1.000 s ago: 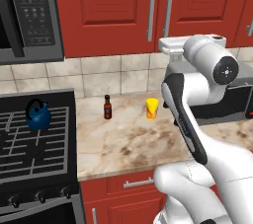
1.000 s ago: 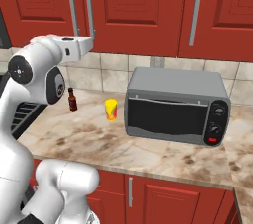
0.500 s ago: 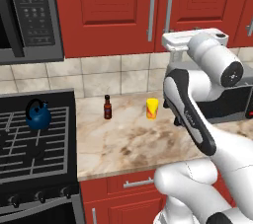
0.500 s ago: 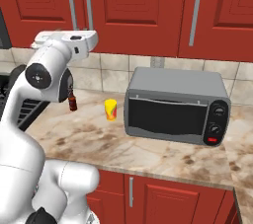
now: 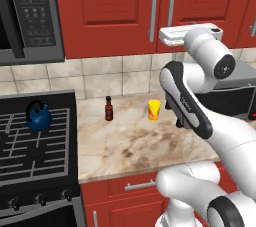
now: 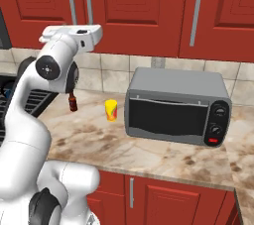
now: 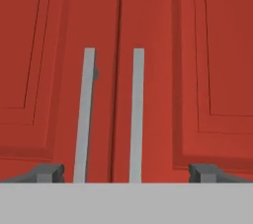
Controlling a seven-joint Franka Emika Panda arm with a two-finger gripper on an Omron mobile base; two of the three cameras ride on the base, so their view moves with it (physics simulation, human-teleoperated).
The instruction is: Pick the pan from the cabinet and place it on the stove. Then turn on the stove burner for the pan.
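Gripper (image 7: 126, 171) faces the closed red cabinet (image 5: 125, 6) doors head-on; jaws spread wide, holding nothing; both silver bar handles (image 7: 84, 114) sit between the fingertips (image 7: 47, 172), seam in the middle. The pan isn't visible; judging by the task it's behind those doors.

Risks: approach is centred on the seam, not on one handle; closing here could pinch both bars and jam both doors, or slip off a slim bar; needs a sideways offset first. Door swing could hit the wrist, which sits close in front of the cabinet.

Later: blue kettle (image 5: 39, 116) occupies a rear burner on the stove (image 5: 35, 146); wrong knob would heat the kettle's burner. The small bottle (image 5: 108, 108) and yellow cup (image 5: 154, 109) on the tabletop (image 5: 135, 146) could get clipped.
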